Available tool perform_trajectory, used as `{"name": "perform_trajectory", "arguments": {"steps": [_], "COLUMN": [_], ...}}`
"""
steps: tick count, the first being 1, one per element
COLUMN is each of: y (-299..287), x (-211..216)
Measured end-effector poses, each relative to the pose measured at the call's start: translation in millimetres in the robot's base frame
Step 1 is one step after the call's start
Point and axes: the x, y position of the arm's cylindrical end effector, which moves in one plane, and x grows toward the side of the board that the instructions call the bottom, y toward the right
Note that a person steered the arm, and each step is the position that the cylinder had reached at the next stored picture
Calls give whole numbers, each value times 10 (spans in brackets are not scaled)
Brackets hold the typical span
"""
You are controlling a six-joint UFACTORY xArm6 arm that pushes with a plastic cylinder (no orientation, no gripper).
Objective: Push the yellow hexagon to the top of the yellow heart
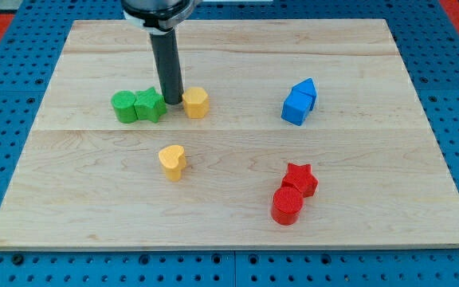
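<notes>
- Since my tip [173, 102] sits touching the small yellow hexagon block [196, 102], left side, it's well behind the yellow heart block [171, 162].
- Left: nudge it leftward a touch.
- No fingers on this rod, so open-or-closed doesn't apply.

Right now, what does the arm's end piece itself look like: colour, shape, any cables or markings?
A straight, smooth, dark grey to black cylindrical rod hangs from a wider black round mount with a shiny rim at the view's top. My tip is blunt. No cables, labels or markings show; the arm above is cut off.

Robotics lab bench
A wooden board [237, 199] lies on a blue perforated table [14, 88], with small coloured blocks under a dark rod.
</notes>
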Motion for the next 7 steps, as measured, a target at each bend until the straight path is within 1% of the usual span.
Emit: {"name": "perform_trajectory", "arguments": {"steps": [1, 2, 3, 4, 5, 6, 7], "y": [-99, -137, -111, 108, 358, 488, 490], "x": [164, 124, -103, -255, -252, -147, -9]}}
